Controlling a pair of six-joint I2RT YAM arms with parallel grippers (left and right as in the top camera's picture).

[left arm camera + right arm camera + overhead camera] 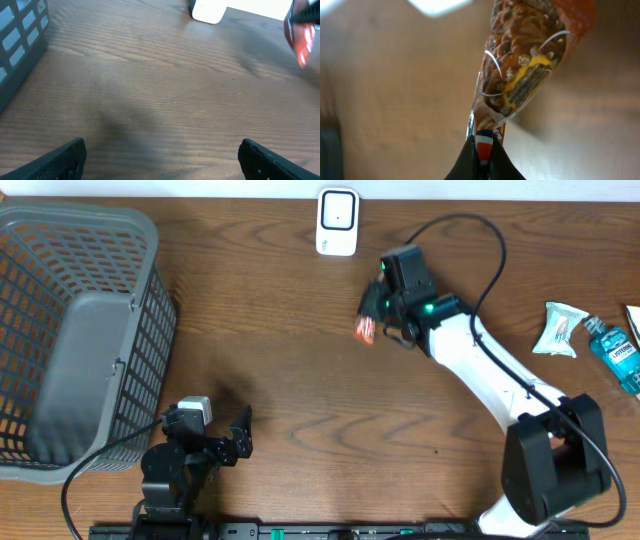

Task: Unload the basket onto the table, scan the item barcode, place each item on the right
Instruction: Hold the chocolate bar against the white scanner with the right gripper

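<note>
The item is a red and orange snack packet [364, 330] held above the table, just below and to the right of the white barcode scanner [337, 222]. My right gripper [378, 318] is shut on the packet's sealed edge. In the right wrist view the packet [525, 60] hangs out from the pinching gripper [484, 160], and the scanner [437, 5] is a white blur at the top. My left gripper [242, 432] rests open near the front left, with nothing between its fingers [65, 157]. The left wrist view shows the packet [300, 37] at the far right and the scanner [209, 10] at the top.
A grey mesh basket [150, 330] fills the left side of the table, and its wall [22, 40] shows in the left wrist view. A white pouch [558, 328] and a blue mouthwash bottle [615, 352] lie at the far right.
</note>
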